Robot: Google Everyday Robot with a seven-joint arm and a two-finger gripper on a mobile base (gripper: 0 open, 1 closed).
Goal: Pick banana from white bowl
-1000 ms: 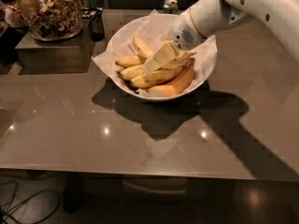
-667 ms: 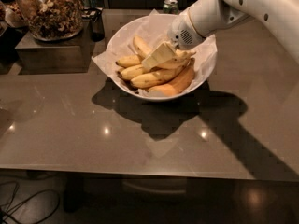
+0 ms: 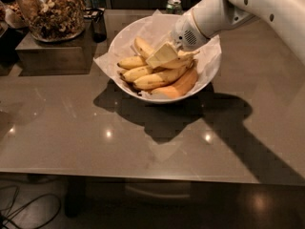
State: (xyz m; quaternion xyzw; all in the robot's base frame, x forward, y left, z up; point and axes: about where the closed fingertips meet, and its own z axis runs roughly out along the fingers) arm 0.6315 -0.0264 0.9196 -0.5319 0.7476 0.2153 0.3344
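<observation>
Counter contents, left to right.

1. Glass jar of granola [image 3: 51, 11], on a dark stand [image 3: 52, 56]. Well apart from the work.
2. White bowl [image 3: 202, 86], paper-lined, mid-counter. Holds several bananas.
3. Banana [image 3: 157, 79], the longest one, lying across the bowl's near side, above an orange crescent piece [image 3: 175, 87]. Judged light, firm but bruisable, with smooth, slightly slippery skin. Best taken across the middle, with gentle pressure.
4. Gripper [image 3: 163, 56], lowered into the bowl onto the pile. The banana lies just below and nearer the camera. Contact unclear. Whether it is released or clenched: cannot tell.
5. White arm [image 3: 248, 8], entering from the upper right.
</observation>
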